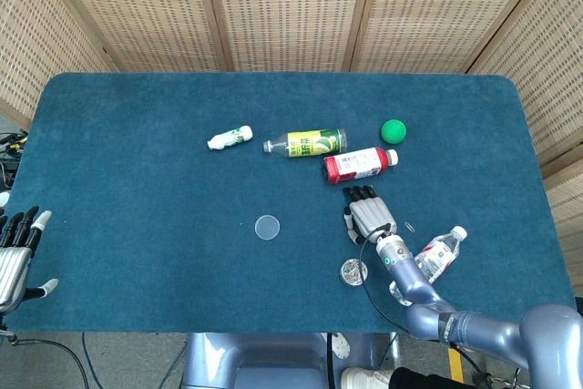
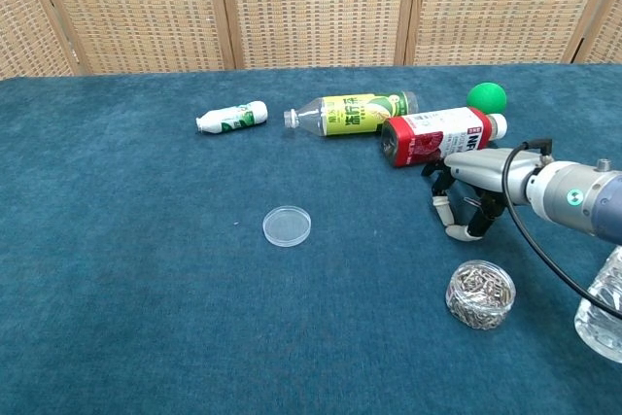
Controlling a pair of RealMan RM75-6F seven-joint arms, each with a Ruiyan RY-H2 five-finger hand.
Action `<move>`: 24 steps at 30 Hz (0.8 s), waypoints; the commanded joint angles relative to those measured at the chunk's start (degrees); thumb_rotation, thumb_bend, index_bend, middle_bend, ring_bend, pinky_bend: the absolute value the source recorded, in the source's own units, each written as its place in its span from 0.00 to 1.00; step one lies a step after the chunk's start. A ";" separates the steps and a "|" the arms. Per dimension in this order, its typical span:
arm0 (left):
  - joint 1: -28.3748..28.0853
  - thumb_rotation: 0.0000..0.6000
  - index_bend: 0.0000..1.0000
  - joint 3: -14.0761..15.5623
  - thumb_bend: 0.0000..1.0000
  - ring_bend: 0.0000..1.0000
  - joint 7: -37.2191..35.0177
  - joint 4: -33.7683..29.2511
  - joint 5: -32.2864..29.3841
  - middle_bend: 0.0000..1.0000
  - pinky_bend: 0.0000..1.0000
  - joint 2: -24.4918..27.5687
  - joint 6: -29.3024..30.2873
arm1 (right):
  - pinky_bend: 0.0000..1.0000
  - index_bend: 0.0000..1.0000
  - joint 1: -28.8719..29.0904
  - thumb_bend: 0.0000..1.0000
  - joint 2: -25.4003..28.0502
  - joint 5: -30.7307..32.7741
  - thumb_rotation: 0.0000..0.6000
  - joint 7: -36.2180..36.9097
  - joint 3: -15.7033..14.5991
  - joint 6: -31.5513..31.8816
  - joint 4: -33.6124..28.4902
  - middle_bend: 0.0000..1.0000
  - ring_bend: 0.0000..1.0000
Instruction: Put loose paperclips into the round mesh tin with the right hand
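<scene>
I have the right hand (image 2: 465, 196) low over the blue-carpeted counter (image 1: 137, 161), palm down with its fingers curled toward the cloth, and I cannot tell whether anything is pinched in them; my left hand (image 1: 16, 248) hovers at the counter's near left edge, fingers spread and holding nothing. The round mesh tin (image 2: 480, 293), heaped with silver paperclips, stands near the right hand on its near side, one loose paperclip (image 1: 410, 227) lies just to its right, and the red-labelled bottle (image 2: 437, 135) lies just beyond its fingers.
</scene>
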 commanded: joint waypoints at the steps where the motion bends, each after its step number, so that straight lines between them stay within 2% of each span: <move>1: 0.01 1.00 0.00 0.03 0.05 0.00 -0.02 0.04 0.00 0.00 0.00 -0.01 -0.01 | 0.00 0.60 -0.04 0.44 0.31 -0.17 1.00 0.04 0.14 0.07 -0.38 0.07 0.00; 6: -0.01 1.00 0.00 0.08 0.05 0.00 -0.05 0.02 0.10 0.00 0.00 0.01 -0.05 | 0.00 0.61 -0.15 0.47 1.70 -0.88 1.00 -0.41 0.29 0.80 -2.34 0.07 0.00; 15: -0.03 1.00 0.00 0.32 0.05 0.00 -0.13 0.00 0.39 0.00 0.00 0.01 -0.25 | 0.00 0.62 -1.42 0.48 8.70 -6.16 1.00 -0.58 -0.71 3.72 -13.48 0.07 0.00; 24: 0.01 1.00 0.00 0.69 0.05 0.00 0.53 -0.20 0.99 0.00 0.00 -0.22 -0.19 | 0.00 0.62 -4.25 0.49 15.40 -15.27 1.00 1.33 -4.95 5.87 -23.09 0.07 0.00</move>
